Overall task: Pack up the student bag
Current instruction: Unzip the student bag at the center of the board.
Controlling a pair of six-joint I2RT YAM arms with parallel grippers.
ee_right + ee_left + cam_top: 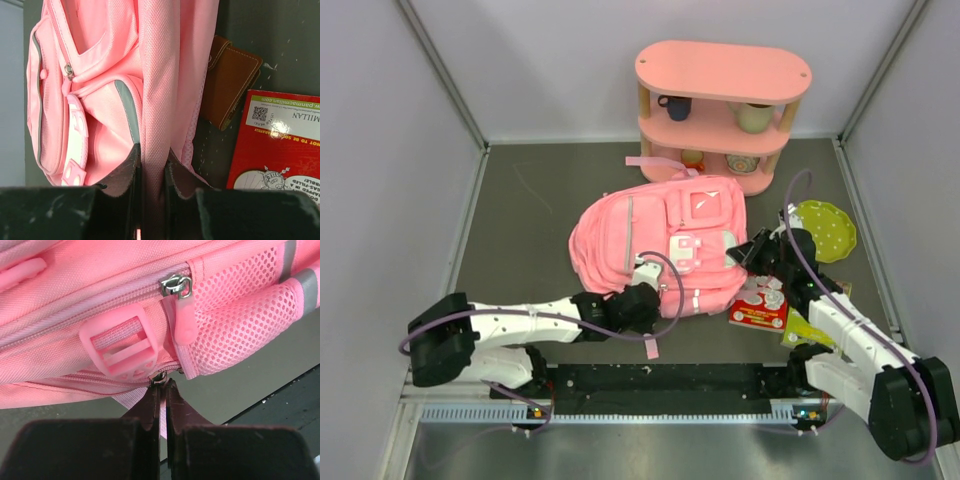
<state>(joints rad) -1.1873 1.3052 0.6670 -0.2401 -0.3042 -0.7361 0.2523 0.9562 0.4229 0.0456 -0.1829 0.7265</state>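
packing had barely begun, by the look of it: the student bag (655, 240) lay flat in the middle of the table (530, 210), front pockets up, in front of the pink shelf (720, 100), and every zipper in view ran closed. the red book (758, 305) and a brown wallet (230, 85) lay outside on the table against the bag's right edge, and a green dotted plate (825, 230) sat beyond them. nothing could be seen inside the bag. the step in hand was most likely opening the main compartment, with all the loading left to do. the left arm stretched low across the table from its base to the bag's near edge, its wrist tilted down. the left gripper (161, 388) was pinched together on a small metal zipper pull (158, 377) just under a pink plastic buckle (125, 347) and beside the mesh side pocket (235, 315). the right arm reached forward over the book to the bag's right side. the right gripper (152, 160) was clamped on a fold of pink strap (157, 75), apparently bracing the bag so the zipper could be drawn against it.
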